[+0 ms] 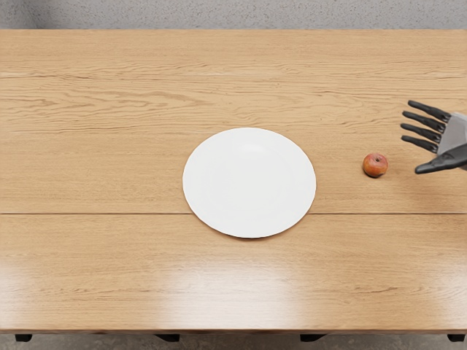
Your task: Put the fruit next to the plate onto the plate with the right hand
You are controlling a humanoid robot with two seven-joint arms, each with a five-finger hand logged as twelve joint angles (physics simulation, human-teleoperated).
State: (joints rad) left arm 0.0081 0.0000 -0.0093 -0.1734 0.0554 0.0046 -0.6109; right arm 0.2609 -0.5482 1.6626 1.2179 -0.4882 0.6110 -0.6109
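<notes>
Overhead slanted view of the work surface. A wooden table (109, 109) of pale, grained planks fills nearly the whole field, with its boards running from left to right. A thin seam crosses the surface a little below the middle. A soft sheen lies on the near boards. Beyond the far edge a narrow grey strip of ground (233, 13) is visible.

A round white plate (249, 182) lies flat at the centre of the table, straddling the seam. Its face is bare and evenly lit.

The fruit (375, 165) is small and round, red-orange, with a dark dimple on top. It sits on the bare wood to the right of the plate, level with the plate's middle. It is clearly apart from the rim and touches neither plate nor hand. A faint shadow lies beneath it.

The right hand (441, 138) enters from the right edge, with only the hand itself and a short part of the grey wrist shell showing. Its four dark fingers (423, 115) are stretched out and fanned apart, pointing left. The thumb (438, 165) reaches out separately below them, its tip near the fruit with a gap of bare wood between. The hand is spread wide and holds nothing. The fruit lies between the plate and the hand, nearer the hand. Whether the hand touches the table cannot be told from this angle.
</notes>
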